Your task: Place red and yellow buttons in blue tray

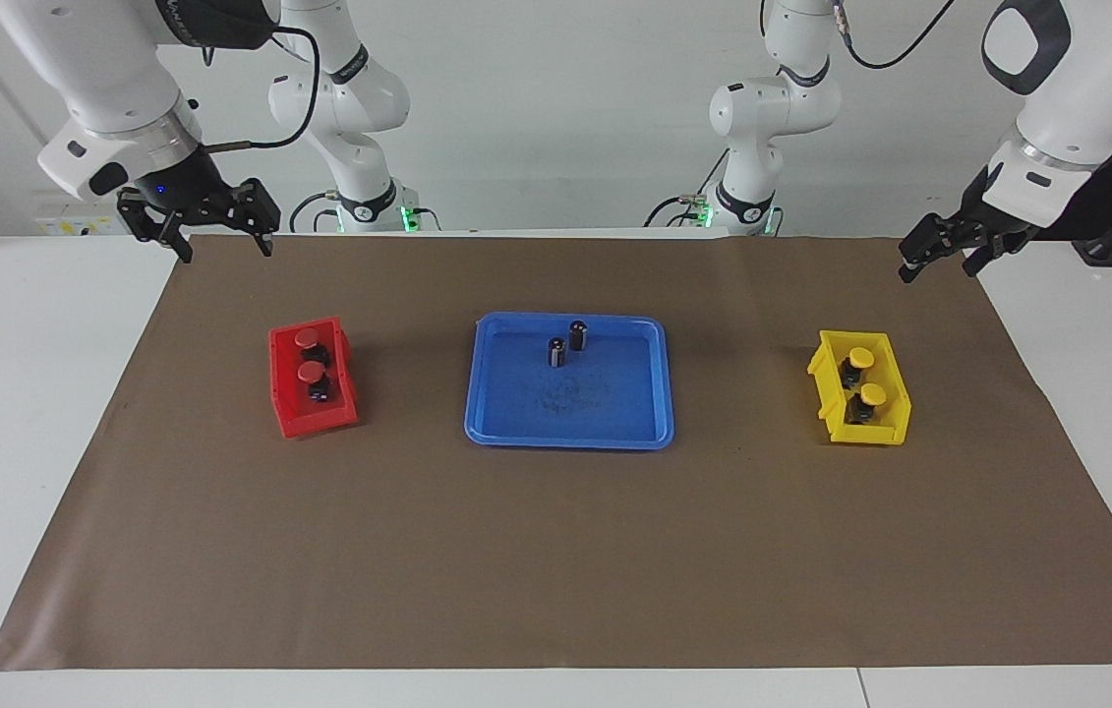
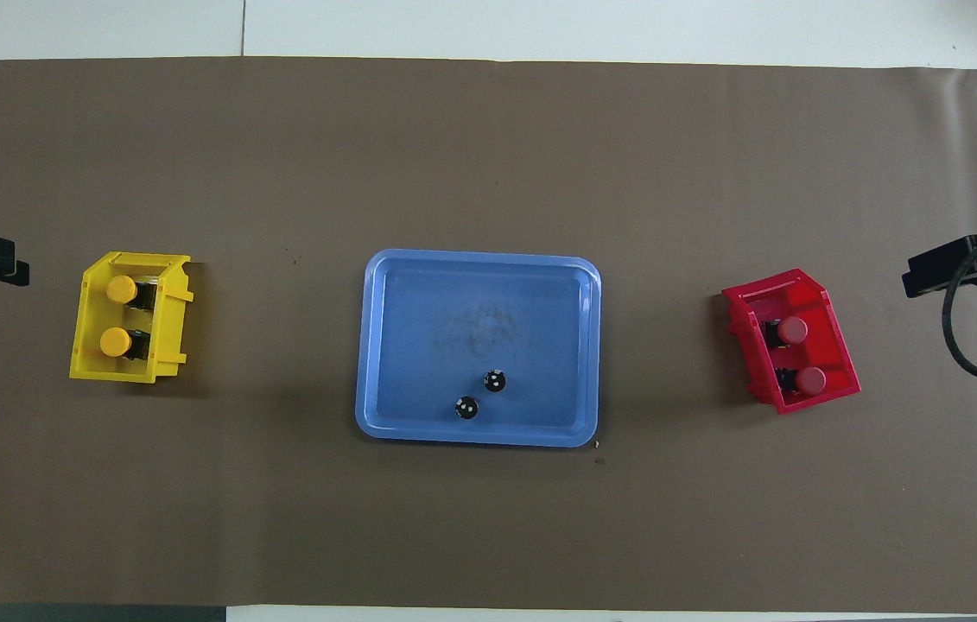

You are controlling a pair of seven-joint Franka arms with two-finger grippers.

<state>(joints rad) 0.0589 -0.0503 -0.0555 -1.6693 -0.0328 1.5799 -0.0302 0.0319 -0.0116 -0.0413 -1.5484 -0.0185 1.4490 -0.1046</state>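
Two red buttons (image 1: 306, 338) (image 2: 793, 329) sit in a small red bin (image 1: 292, 418) toward the right arm's end of the table. In a small yellow bin (image 1: 885, 433) toward the left arm's end are two yellow buttons (image 1: 860, 356) (image 2: 121, 289). The blue tray (image 1: 565, 438) (image 2: 479, 436) lies between the bins and holds no button. My right gripper (image 1: 226, 251) hangs open over the mat's short end, on the red bin's side. My left gripper (image 1: 937, 265) hangs open over the mat's short end on the yellow bin's side. Neither holds anything.
Two capless dark cylinders (image 1: 556, 352) (image 2: 495, 380) stand in the tray, in the part nearer the robots. A brown mat (image 1: 556, 570) covers most of the white table.
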